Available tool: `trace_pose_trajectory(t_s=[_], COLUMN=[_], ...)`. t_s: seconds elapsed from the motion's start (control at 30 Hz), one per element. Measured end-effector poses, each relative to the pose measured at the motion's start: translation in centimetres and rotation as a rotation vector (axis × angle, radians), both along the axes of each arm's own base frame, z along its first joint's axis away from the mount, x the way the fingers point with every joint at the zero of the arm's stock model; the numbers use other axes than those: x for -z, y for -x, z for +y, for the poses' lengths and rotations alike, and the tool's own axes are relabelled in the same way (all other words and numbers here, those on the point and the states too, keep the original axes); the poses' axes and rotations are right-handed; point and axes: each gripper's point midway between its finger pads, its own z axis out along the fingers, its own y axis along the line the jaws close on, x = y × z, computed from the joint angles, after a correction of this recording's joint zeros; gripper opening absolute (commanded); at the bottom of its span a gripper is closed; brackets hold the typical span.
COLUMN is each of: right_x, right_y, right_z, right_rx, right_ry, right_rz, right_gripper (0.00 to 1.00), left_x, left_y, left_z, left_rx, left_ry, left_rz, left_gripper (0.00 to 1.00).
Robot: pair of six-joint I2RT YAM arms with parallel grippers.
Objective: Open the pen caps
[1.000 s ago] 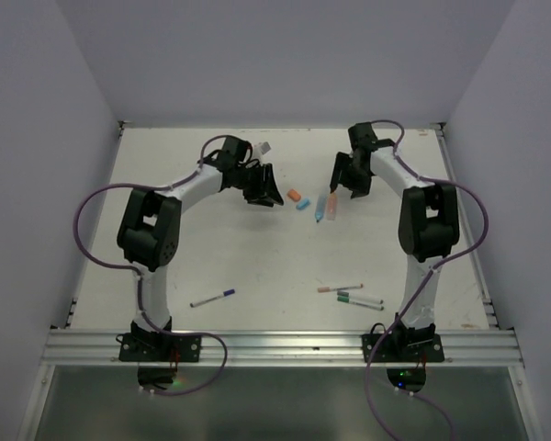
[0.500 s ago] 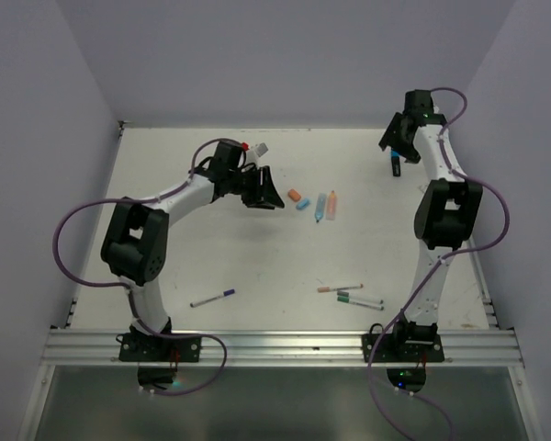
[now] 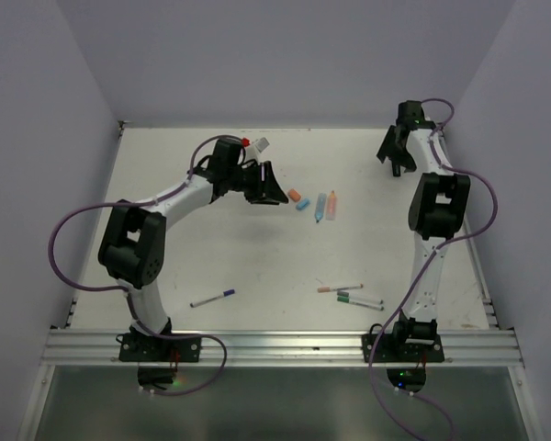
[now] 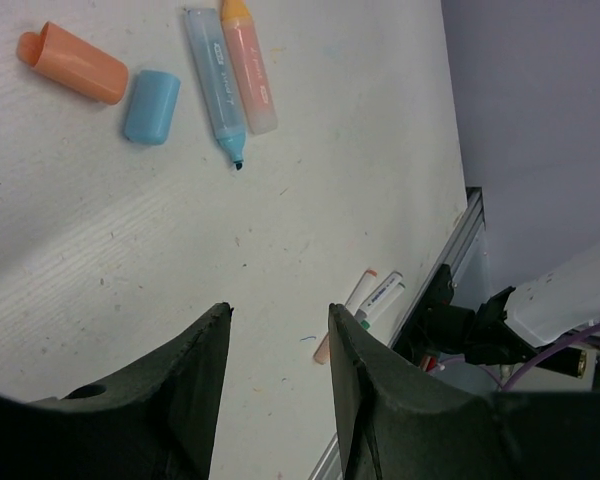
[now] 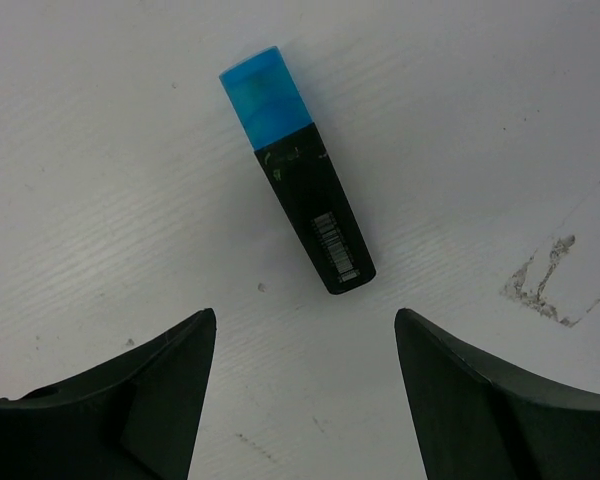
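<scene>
— Top view, how's the light?
— Even and soft, coming from overhead. Table (image 3: pixel 257 266) is bright, close to washed out; walls (image 3: pixel 37 138) read a flat lavender-grey. I see no hard glare.
— Shadows?
— Faint, soft-edged, just a smudge under the left arm (image 3: pixel 179 191).
— Wrist views?
— On the left wrist the table grain is sharp. Left fingers (image 4: pixel 180 400) are near-black, their edges soft, and a diffuse dim band crosses the table beside them. On the right wrist the highlighter (image 5: pixel 298 170) is crisp, its barcode resolved. Right fingers (image 5: pixel 130 400) are dark and slightly blurred.
</scene>
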Motion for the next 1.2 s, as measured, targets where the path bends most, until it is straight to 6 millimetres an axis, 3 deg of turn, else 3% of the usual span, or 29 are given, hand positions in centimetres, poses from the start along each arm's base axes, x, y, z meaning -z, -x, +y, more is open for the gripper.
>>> trace_pose_trajectory(t_s=[0.27, 0.37, 0.67, 0.8, 1.13, 1.2], right_x=[1.7, 2.3, 3.1, 3.4, 4.0, 4.0], right_y=[-0.1, -0.5, -1.5, -1.9, -1.9, -1.9], right_z=[-1.1, -1.4, -2.0, -2.0, -1.6, -1.5], right_rx=[-0.005, -0.008, -0.028, -0.047, -0.091, -0.102], right_ry=[0.008, 0.007, 0.02, 0.014, -0.016, -0.018], right_rz=[0.028, 0.033, 0.042, 0.043, 0.059, 0.063], right_gripper=[0.76, 0.68, 0.67, 0.55, 0.52, 0.43], left_x=[-1.0, -1.2, -1.5, -1.7, -1.8, -1.9], left_y=[-0.2, -0.3, -0.4, -0.4, -0.3, -0.3], left_z=[-0.7, -0.9, -1.0, -1.1, -1.2, -1.2], left_rx=[-0.002, -0.004, -0.006, -0.007, -0.003, -0.002], left_ry=[0.045, 0.055, 0.07, 0.078, 0.087, 0.087], left_rz=[-0.001, -0.006, -0.002, -0.002, 0.001, 0.001], left_gripper=[0.47, 0.47, 0.47, 0.47, 0.47, 0.47])
